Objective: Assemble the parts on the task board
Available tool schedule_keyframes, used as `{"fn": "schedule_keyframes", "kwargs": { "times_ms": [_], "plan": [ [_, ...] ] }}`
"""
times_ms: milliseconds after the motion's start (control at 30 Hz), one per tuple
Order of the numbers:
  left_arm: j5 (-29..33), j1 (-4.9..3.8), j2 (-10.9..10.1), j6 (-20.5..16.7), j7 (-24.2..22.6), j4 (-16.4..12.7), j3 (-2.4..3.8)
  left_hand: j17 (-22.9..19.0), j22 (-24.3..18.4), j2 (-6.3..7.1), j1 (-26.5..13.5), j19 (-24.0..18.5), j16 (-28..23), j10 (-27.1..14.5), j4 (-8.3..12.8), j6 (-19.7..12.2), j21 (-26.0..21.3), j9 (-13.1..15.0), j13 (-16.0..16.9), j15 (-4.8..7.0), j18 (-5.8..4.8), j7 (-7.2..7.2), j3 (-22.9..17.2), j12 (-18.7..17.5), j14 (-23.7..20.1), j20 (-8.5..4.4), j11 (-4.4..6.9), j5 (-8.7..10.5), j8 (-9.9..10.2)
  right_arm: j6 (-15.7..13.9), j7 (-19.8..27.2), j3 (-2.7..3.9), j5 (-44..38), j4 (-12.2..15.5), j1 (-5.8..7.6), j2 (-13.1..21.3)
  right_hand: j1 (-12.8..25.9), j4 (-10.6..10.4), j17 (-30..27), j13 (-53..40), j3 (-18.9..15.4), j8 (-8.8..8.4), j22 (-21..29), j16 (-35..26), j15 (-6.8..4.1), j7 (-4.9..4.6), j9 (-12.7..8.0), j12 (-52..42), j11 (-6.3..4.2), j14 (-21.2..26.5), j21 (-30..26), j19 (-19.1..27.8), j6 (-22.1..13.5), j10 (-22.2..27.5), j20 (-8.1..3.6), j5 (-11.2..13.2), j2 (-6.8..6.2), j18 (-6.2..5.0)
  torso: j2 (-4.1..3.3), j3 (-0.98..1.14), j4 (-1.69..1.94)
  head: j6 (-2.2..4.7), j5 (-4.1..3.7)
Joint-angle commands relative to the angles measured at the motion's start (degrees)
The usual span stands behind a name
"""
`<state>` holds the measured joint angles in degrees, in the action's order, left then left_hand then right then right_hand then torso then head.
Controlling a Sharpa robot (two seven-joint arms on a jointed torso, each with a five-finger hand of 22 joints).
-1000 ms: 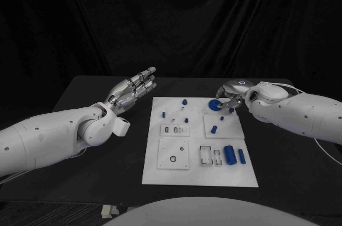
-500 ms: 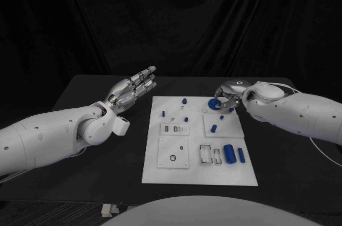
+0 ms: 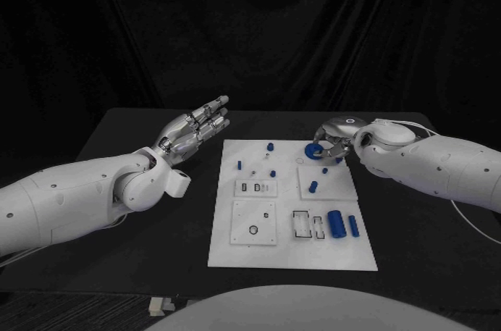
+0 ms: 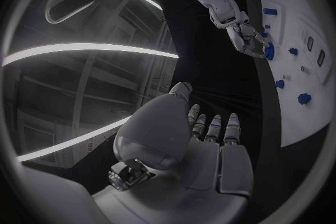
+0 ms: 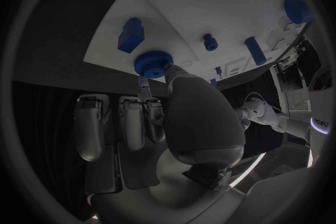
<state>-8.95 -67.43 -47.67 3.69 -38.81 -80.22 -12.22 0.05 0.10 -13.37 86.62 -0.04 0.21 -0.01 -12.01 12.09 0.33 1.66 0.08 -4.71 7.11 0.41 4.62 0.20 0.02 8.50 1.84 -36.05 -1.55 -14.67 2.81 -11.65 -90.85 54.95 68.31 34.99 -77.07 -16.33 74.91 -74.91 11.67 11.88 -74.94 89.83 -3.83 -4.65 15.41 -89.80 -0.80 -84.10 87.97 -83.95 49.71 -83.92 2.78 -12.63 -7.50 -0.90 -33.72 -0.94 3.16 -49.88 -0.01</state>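
The blue knob (image 3: 313,151), a round part with a ribbed rim, sits at the far right corner of the task board (image 3: 292,255), pinched by the right robot hand (image 3: 332,144). In the right wrist view the knob (image 5: 153,64) is caught between the thumb and a fingertip, while the other fingers (image 5: 92,126) hang curled beside it, clear of the board (image 5: 210,0). The left wrist view shows the same hold from across the board, the right robot hand (image 4: 246,37) bent down over the knob (image 4: 269,51).

Other blue parts are spread over the board: a large cylinder (image 3: 336,225) and a slimmer one (image 3: 354,227) lying side by side near the front right, small pegs (image 3: 271,148) standing toward the far edge, and a peg (image 3: 313,190) on the raised white plate in the right middle.

The left robot hand (image 3: 194,133) is raised above the black surface (image 3: 156,237) just left of the board's far corner, palm sideways, fingers straight and apart, holding nothing.
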Motion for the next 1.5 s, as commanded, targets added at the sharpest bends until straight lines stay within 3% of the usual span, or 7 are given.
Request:
{"fn": "schedule_keyframes", "kwargs": {
  "times_ms": [33,200,500,833,1200,1500],
  "plan": [
    [0.1,0.06,0.1,0.8,-1.1,-0.1,0.06,-0.1,-0.1,-0.16,0.5,0.0,-0.2,0.0,0.0,0.0,-0.3,0.0,-0.1,-0.34,0.66,0.36,-0.5,-0.2,0.0,0.36,-0.56,-0.21,-0.2,1.1,0.2,-0.14,-0.3,-0.1,-0.43,-0.1,-1.1,0.3,15.1,-15.1,0.6,0.66,-13.9,0.2,0.36,0.21,0.5,-0.2,0.43,-5.9,-0.4,-4.1,1.3,-6.1,0.28,-1.9,0.23,0.12,0.00,0.00,-0.02,-0.07,-0.01],
    [0.1,0.08,0.1,0.8,-1.1,-0.1,0.06,-0.1,-0.1,-0.16,0.5,0.0,-0.2,0.0,0.0,0.0,-0.3,0.0,-0.1,-0.34,0.66,0.36,-0.5,-0.2,0.0,0.36,-0.56,-0.21,-0.2,0.1,0.5,-0.14,-0.3,0.1,-0.44,0.1,-2.9,1.4,15.1,-15.1,1.4,1.59,-13.9,0.2,0.16,0.45,1.1,-0.2,0.24,-5.9,-0.6,-4.0,3.1,-6.1,0.12,-4.9,0.78,0.07,0.01,0.00,-0.03,-0.12,0.14],
    [0.1,0.12,-0.1,0.9,-1.0,0.1,0.06,-0.1,-0.1,-0.16,0.5,0.0,-0.2,0.0,0.0,0.0,-0.3,0.0,-0.1,-0.34,0.66,0.36,-0.5,-0.2,0.0,0.36,-0.56,-0.21,-0.2,-2.3,0.8,-0.13,-0.2,1.7,-0.22,0.8,-3.7,2.1,15.1,-15.1,1.8,2.08,-13.9,0.2,0.02,0.52,1.6,-0.2,0.19,-5.9,-0.7,-3.9,4.2,-6.1,-0.01,-6.3,1.15,0.05,0.02,0.00,0.00,-0.12,0.24],
    [0.1,0.14,-0.1,1.1,-0.9,0.2,0.06,-0.1,-0.1,-0.23,0.6,0.0,-0.2,0.0,0.2,0.0,-0.3,0.0,-0.1,-0.43,0.73,0.44,-0.6,-0.2,0.0,0.50,-0.70,-0.28,-0.2,-4.6,1.1,-0.13,0.5,4.9,2.07,1.1,-3.8,2.3,15.1,-15.1,1.9,2.20,-13.9,0.2,0.04,0.44,1.7,-0.2,0.23,-5.9,-0.7,-3.9,4.4,-6.1,-0.02,-6.5,1.18,0.04,0.04,-0.02,-0.04,-0.12,0.19],
    [0.1,0.14,0.1,1.3,-0.5,0.2,0.06,-0.1,-0.1,-0.24,0.6,0.0,-0.2,0.0,0.3,0.0,-0.3,0.0,-0.1,-0.54,0.77,0.50,-0.8,-0.2,0.0,0.66,-0.86,-0.32,-0.2,-0.7,0.9,-0.13,1.5,8.8,3.32,-1.0,-3.8,2.3,15.1,-15.1,1.9,1.87,-13.8,0.2,0.20,0.12,1.6,-0.2,0.44,-5.9,-0.9,-3.7,4.0,-6.1,0.04,-6.8,1.07,-0.01,0.02,-0.01,0.01,-0.12,0.33],
    [0.1,0.14,0.3,1.5,-0.3,0.3,0.06,-0.1,-0.1,-0.24,0.6,0.0,-0.2,0.0,0.3,0.0,-0.3,0.0,-0.1,-0.58,0.79,0.53,-0.8,-0.2,0.0,0.71,-0.95,-0.32,-0.2,1.5,1.3,-0.12,1.5,7.2,3.36,-4.5,-3.7,2.3,15.1,-15.1,1.9,1.74,-13.7,0.2,0.29,0.02,1.5,-0.2,0.52,-5.9,-1.1,-3.6,3.9,-6.1,0.09,-6.7,1.12,-0.05,-0.02,0.02,0.05,-0.12,0.06]
  ]
}}
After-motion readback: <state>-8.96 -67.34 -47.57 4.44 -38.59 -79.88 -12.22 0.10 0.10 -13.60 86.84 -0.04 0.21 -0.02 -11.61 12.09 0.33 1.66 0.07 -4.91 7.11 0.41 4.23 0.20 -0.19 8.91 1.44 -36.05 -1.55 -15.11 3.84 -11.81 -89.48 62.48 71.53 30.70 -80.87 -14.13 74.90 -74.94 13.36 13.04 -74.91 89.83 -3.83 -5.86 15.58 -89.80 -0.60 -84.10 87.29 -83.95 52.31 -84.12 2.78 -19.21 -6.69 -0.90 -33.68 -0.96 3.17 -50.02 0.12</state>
